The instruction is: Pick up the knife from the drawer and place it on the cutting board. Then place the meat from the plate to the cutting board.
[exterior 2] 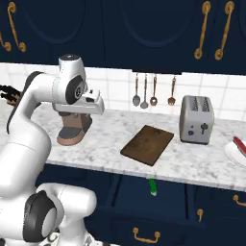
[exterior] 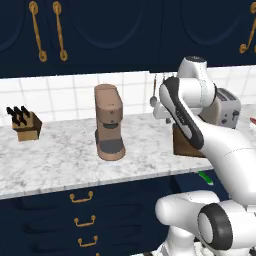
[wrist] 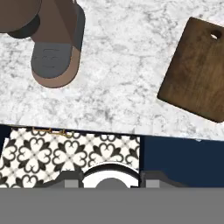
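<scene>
Nearest the base, the drawer (exterior 2: 144, 211) stands pulled open below the counter edge, its curved brass handle facing out. The knife (exterior 2: 153, 187) lies inside it, green handle showing, below the front edge of the cutting board (exterior 2: 147, 143). The gripper (exterior 2: 94, 106) hangs high above the marble counter (exterior 2: 192, 161), near the brown coffee machine (exterior 2: 73, 129), well apart from the knife and off to its left; whether its fingers are spread or closed cannot be told. The cutting board lies flat and bare on the counter. Farther right, beyond the toaster (exterior 2: 196, 119), the meat (exterior 2: 240, 145) rests on the plate (exterior 2: 232, 153).
</scene>
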Motion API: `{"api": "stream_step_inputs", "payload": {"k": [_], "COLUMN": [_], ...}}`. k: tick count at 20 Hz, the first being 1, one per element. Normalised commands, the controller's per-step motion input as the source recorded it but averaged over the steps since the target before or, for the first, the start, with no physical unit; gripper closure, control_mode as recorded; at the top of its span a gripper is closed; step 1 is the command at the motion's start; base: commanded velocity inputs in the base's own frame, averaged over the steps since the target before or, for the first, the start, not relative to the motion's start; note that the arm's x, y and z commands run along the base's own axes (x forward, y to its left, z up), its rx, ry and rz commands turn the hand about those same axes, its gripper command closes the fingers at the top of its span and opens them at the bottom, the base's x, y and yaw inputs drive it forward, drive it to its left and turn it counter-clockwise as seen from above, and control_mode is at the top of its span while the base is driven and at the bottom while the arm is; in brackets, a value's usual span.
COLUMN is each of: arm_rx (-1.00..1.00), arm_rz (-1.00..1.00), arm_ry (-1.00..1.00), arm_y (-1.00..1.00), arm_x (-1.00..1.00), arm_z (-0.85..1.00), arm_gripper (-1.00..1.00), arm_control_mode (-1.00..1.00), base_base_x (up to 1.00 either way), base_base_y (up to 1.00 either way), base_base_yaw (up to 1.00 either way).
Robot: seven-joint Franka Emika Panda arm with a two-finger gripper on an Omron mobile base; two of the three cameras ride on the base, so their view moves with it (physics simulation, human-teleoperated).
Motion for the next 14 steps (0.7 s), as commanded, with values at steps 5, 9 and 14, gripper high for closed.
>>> {"api": "stream_step_inputs", "payload": {"k": [5, 9, 14], "arm_rx": [0.00, 0.00, 0.00], "arm_rz": [0.00, 0.00, 0.00], "arm_ry": [0.00, 0.00, 0.00], "arm_y": [0.00, 0.00, 0.00], "arm_x": [-0.01, 0.00, 0.00], "arm_z": [0.00, 0.00, 0.00], "arm_gripper": [-1.00, -1.00, -1.00], "arm_control_mode": [1.00, 1.00, 1.00], "base_base_x": [-0.51, -0.37, 0.03], "base_base_y": [-0.27, -1.00, -1.00], "base_base_yaw": [0.00, 0.00, 0.08]}}
